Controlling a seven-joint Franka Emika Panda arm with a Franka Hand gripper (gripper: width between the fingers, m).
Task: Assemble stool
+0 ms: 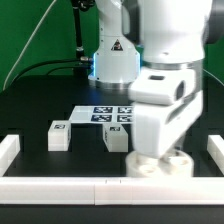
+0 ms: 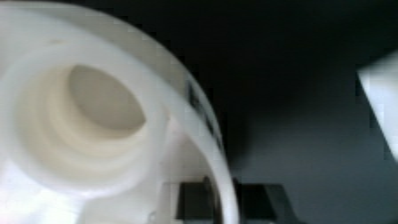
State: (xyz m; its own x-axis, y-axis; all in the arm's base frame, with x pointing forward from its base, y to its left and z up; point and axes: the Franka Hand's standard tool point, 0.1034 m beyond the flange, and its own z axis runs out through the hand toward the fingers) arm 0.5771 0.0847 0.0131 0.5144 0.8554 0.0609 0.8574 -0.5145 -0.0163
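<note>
The stool's white round seat (image 1: 146, 166) sits near the front border on the exterior view's right, partly hidden under the arm's hand. In the wrist view the seat (image 2: 89, 110) looms large and blurred, showing one of its leg sockets. Its thin rim runs between the dark fingers (image 2: 260, 200). My gripper (image 2: 222, 198) is shut on that rim. In the exterior view the gripper (image 1: 160, 156) is down on the seat, its fingertips hidden. Two white block legs with tags lie on the black table, one (image 1: 58, 135) on the exterior view's left and one (image 1: 116, 139) next to the seat.
The marker board (image 1: 105, 113) lies flat behind the legs. Long white border bars run along the front (image 1: 60, 186), the left (image 1: 8, 150) and the right (image 1: 213, 150). A blurred white shape (image 2: 377, 95) shows at the wrist view's edge. The robot base (image 1: 112, 60) stands at the back.
</note>
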